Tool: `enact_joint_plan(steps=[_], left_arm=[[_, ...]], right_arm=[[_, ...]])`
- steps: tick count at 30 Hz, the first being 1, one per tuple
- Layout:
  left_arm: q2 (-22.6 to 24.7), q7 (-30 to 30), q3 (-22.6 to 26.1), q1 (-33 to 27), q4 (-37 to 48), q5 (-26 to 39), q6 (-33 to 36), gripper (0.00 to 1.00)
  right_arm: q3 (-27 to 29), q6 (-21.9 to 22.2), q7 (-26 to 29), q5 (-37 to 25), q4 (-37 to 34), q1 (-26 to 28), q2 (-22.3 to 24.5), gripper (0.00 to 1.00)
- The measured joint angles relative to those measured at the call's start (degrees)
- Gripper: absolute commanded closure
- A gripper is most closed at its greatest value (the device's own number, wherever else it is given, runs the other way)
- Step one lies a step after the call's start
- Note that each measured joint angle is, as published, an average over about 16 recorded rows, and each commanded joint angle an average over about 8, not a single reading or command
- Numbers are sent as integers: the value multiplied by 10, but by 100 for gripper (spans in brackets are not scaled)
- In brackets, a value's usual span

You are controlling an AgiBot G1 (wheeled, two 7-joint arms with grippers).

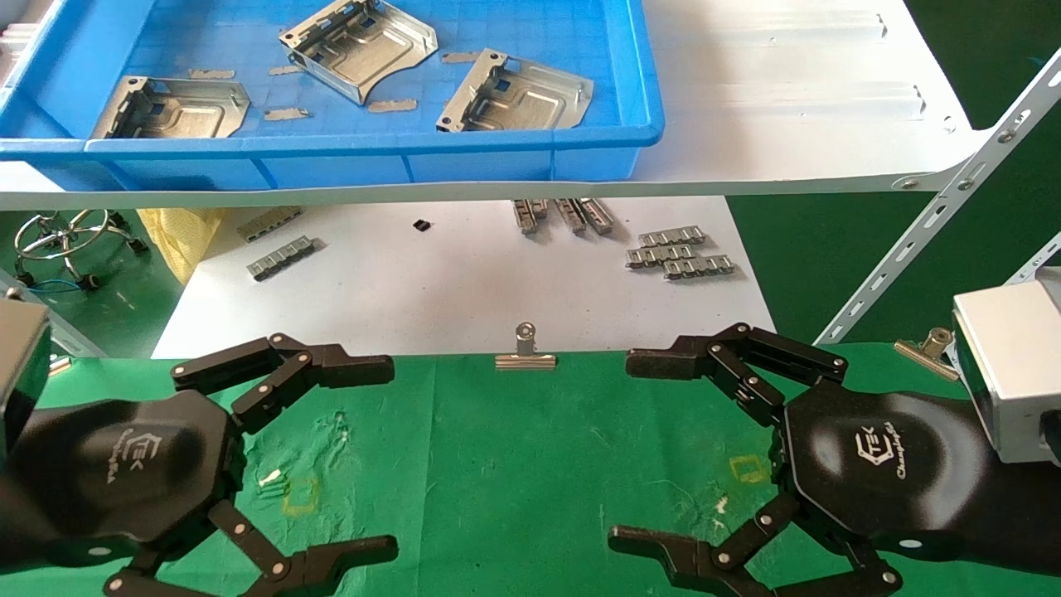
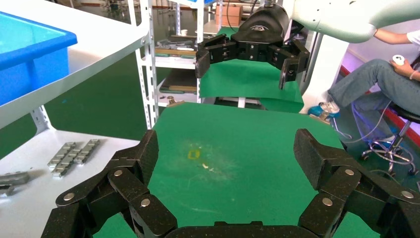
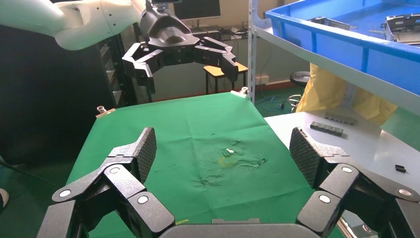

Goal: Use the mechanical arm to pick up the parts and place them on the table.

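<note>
Three silvery stamped metal parts lie in a blue bin [image 1: 630,91] on the white shelf: one at the left [image 1: 172,108], one in the middle [image 1: 358,43], one at the right [image 1: 515,95]. My left gripper [image 1: 390,454] hovers open and empty over the green table [image 1: 514,464], at its left side. My right gripper [image 1: 620,448] hovers open and empty at the table's right side, facing the left one. In the left wrist view my own gripper [image 2: 225,158] is open over a yellow mark [image 2: 193,154]. In the right wrist view my own gripper [image 3: 223,156] is open over cloth with a yellow mark and a small white scrap.
The white shelf [image 1: 787,108] overhangs a white board [image 1: 464,282] behind the table, which carries small grey ribbed strips [image 1: 680,251]. A binder clip [image 1: 525,351] grips the cloth's far edge, another [image 1: 928,348] at the right. A slanted shelf brace [image 1: 937,215] stands at the right.
</note>
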Motion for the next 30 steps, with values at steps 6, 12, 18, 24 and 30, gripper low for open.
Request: enact_joint_plan(steps=[6, 12, 18, 24, 30], left_arm=[[0, 0, 0, 0, 0, 0, 0, 0], [0, 0, 0, 0, 0, 0, 0, 0], [0, 0, 0, 0, 0, 0, 0, 0], [0, 0, 0, 0, 0, 0, 0, 0], [0, 0, 0, 0, 0, 0, 0, 0]], right_arm=[[0, 0, 0, 0, 0, 0, 0, 0], [0, 0, 0, 0, 0, 0, 0, 0], [0, 0, 0, 0, 0, 0, 0, 0], [0, 0, 0, 0, 0, 0, 0, 74], [0, 0, 0, 0, 0, 0, 0, 100]])
